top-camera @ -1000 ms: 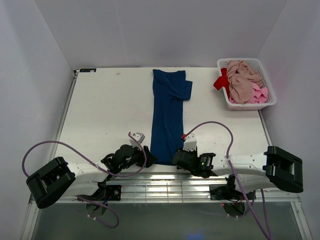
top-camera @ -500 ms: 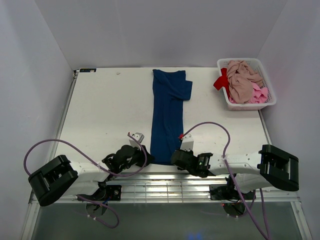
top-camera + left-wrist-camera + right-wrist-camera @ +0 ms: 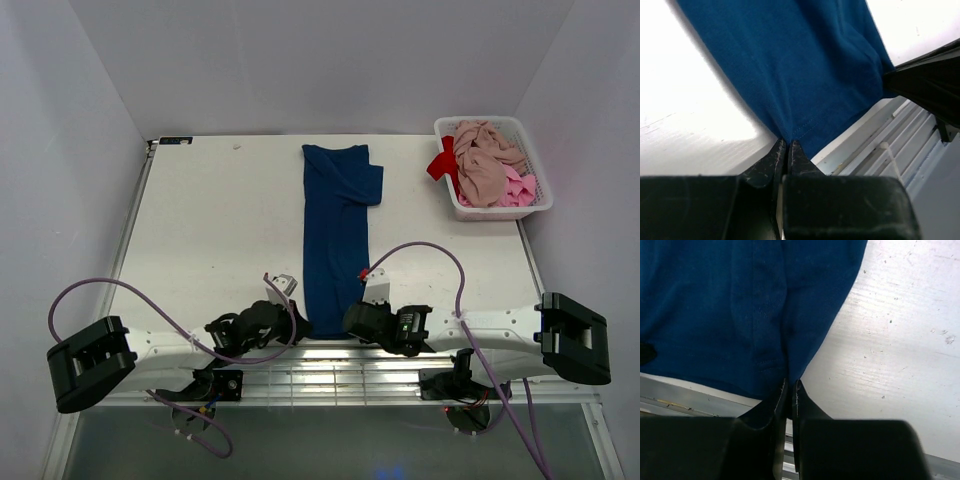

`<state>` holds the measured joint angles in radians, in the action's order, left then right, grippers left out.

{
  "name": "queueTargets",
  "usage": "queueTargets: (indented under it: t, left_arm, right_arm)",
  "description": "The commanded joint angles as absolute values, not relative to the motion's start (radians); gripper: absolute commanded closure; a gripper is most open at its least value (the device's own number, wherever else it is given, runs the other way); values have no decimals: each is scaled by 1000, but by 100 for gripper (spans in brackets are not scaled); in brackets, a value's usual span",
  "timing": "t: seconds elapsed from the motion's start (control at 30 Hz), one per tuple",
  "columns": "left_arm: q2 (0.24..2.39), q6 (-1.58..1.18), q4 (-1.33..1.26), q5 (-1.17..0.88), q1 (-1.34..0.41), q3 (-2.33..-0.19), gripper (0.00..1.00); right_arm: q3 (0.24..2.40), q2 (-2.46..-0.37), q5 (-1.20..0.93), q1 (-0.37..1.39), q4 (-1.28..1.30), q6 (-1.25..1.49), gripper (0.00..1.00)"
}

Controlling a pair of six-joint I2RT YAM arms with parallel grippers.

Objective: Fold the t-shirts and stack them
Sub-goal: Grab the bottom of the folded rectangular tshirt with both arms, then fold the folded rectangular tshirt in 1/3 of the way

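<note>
Left jaws and right jaws each clamped on a hem corner of navy tee [image 3: 335, 230], its long axis running straight away from both, neither arm nearer.

The right gripper [image 3: 789, 386] pinches what looks like the near hem of the blue shirt [image 3: 740, 305], beside the white table [image 3: 890, 355].

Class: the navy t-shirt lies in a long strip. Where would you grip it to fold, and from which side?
Its two near hem corners, from the near side: the navy t-shirt stretches lengthwise away; left pincer and right pincer pinch there.
</note>
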<state>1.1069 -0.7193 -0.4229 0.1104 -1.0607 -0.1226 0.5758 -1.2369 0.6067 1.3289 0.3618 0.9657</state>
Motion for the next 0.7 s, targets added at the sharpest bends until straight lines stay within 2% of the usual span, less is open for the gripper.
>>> queueTargets:
  t: [0.0,0.2,0.33,0.5,0.67]
  left_arm:
    - [1042,-727,-324,227,-1094,-192,95]
    - [1048,-638,-305,400,-1094,-296,94]
    - [1121,-552,-354,540,-1085,-348,94]
    - [1245,-462,-559,502,-965,-353,94]
    - [1425,-373,-664,407,-846,-467,94]
  right_arm:
    - [644,-1219,701,1336,422,974,92]
    - [761,-1273,773,1270,422,849,92]
    - [804,-1305,793,1162,393,738,92]
    - [811,-1328,738,1022,235,577,92]
    - [874,-1416,675,904,111,427,92]
